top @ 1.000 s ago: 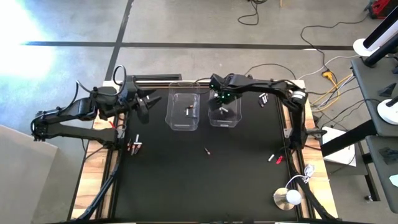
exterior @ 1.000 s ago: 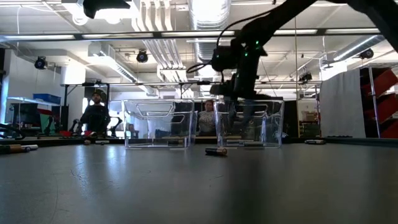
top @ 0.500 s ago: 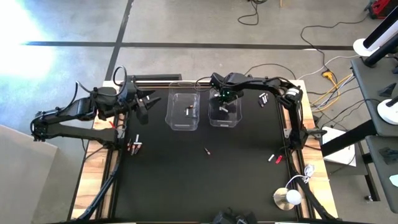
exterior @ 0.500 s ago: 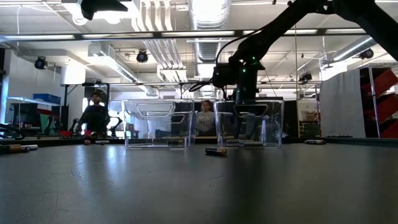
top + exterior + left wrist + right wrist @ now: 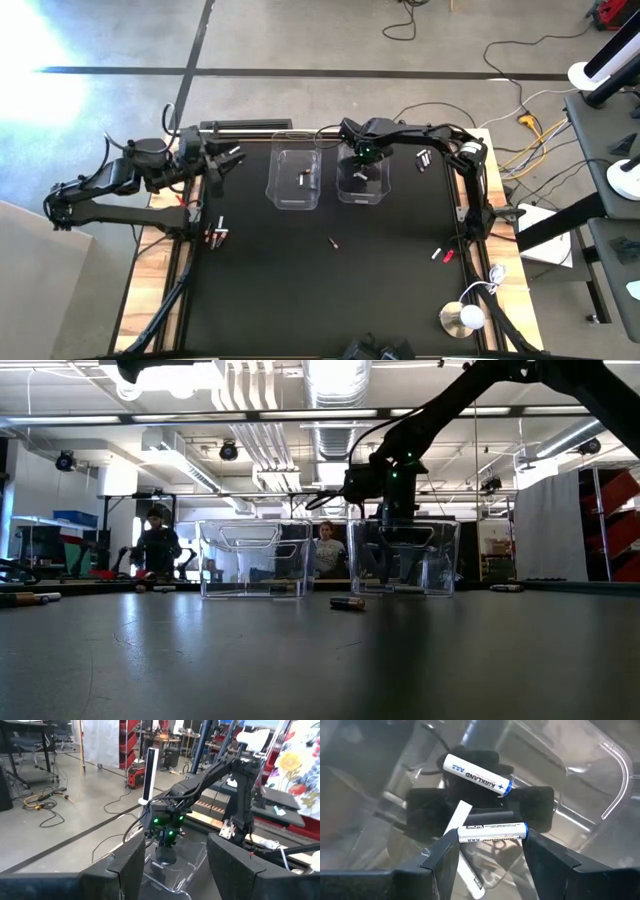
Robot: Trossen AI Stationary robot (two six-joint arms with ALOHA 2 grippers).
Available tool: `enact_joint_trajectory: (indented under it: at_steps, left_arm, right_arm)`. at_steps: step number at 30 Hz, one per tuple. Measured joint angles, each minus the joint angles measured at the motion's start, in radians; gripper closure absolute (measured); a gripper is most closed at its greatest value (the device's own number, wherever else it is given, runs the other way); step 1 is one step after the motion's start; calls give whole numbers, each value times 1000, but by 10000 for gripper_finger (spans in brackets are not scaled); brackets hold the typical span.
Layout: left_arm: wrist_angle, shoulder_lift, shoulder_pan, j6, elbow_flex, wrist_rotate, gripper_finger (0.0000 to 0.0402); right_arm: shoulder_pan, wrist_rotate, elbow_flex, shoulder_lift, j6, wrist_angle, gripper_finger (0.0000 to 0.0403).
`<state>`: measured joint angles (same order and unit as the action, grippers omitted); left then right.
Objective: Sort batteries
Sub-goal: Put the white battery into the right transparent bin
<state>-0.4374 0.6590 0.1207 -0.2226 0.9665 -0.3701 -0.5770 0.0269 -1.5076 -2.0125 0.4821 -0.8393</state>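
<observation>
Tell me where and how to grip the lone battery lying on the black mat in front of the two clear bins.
Grip the small dark cylindrical battery at mid-length, coming straight down from above, fingers straddling its narrow width. It lies flat on the black mat with open space around it.

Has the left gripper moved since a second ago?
Yes. In the high view the left gripper has drawn back toward the table's left edge, away from the left clear bin, which stays put; the gap between them is wider now.

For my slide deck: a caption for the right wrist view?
Right gripper open over a clear bin holding four white batteries.
</observation>
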Motion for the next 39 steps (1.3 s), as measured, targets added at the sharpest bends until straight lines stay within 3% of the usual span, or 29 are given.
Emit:
enact_joint_trajectory:
  at_steps: [25,34,39]
  left_arm:
    - [-36,-13,0,-14,0,49,212]
    - [-27,-6,0,-15,0,-13,212]
    - [-26,2,1,-22,0,-39,212]
  right_arm:
    - [3,-7,6,0,-13,1,202]
    - [5,-1,6,1,-4,3,200]
    - [7,13,2,33,19,-2,170]
